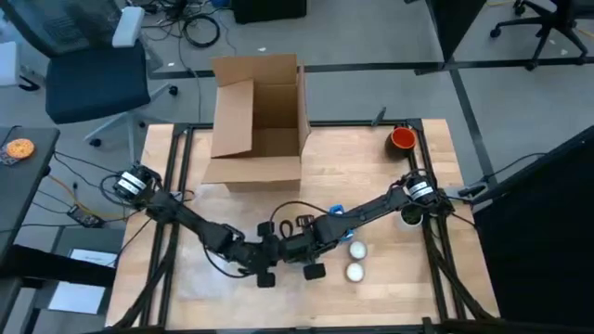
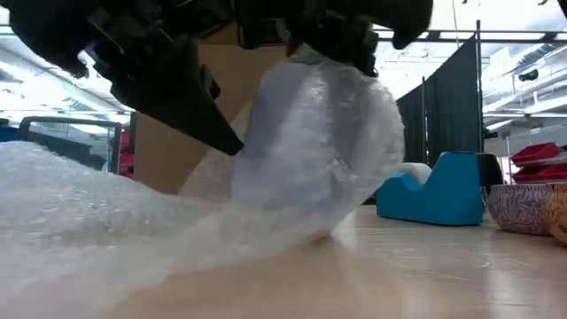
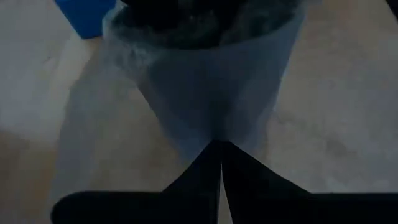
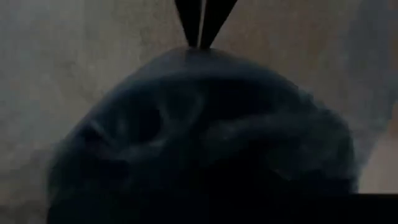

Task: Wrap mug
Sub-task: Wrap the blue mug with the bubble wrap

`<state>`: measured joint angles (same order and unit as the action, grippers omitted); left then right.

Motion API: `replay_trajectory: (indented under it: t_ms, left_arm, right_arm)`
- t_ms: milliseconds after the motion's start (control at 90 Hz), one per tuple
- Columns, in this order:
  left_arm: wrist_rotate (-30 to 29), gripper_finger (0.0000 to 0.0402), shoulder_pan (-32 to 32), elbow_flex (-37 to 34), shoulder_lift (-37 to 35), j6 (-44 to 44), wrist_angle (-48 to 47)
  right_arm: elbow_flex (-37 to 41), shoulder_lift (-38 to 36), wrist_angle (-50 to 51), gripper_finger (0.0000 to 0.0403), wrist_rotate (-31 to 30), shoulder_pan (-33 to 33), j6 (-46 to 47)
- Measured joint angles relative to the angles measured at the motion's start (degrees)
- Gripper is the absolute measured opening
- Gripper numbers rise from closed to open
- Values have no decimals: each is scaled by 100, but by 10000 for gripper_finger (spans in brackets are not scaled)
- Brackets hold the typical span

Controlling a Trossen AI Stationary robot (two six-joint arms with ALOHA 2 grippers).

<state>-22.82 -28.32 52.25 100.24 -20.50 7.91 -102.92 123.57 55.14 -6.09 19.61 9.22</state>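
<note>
The mug (image 2: 310, 151) stands near the table's front middle, swathed in clear bubble wrap (image 2: 106, 213) whose loose sheet trails off across the table. In the high view both arms hide it. My left gripper (image 3: 219, 148) is shut at the bundle's side; it also shows in the low view (image 2: 232, 142) and the right wrist view (image 4: 199, 38). My right gripper (image 2: 341, 35) sits on top of the bundle, over the mug's mouth, and its fingers do not show. My left gripper pinches the bubble wrap at the bundle's side (image 3: 214, 134) with its fingertips, slanting downward. The wrap narrows toward the tips as if drawn to them. One layer or several, I cannot tell. The bundle rests on the table.
An open cardboard box (image 1: 258, 121) stands at the table's far middle. An orange mug (image 1: 402, 139) is at the far right. Two small patterned bowls, white inside (image 1: 355, 261), lie right of the grippers, with a blue object (image 2: 434, 190) nearby.
</note>
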Motion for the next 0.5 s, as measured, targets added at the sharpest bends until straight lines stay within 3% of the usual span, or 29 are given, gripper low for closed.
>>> replay_trajectory:
  t_ms: [144,500]
  left_arm:
    - [-9,0,18,9,399,-4,564]
    - [-105,0,293,11,610,-19,615]
  right_arm:
    - [-209,26,404,0,-144,116,92]
    - [-375,3,310,0,-136,175,152]
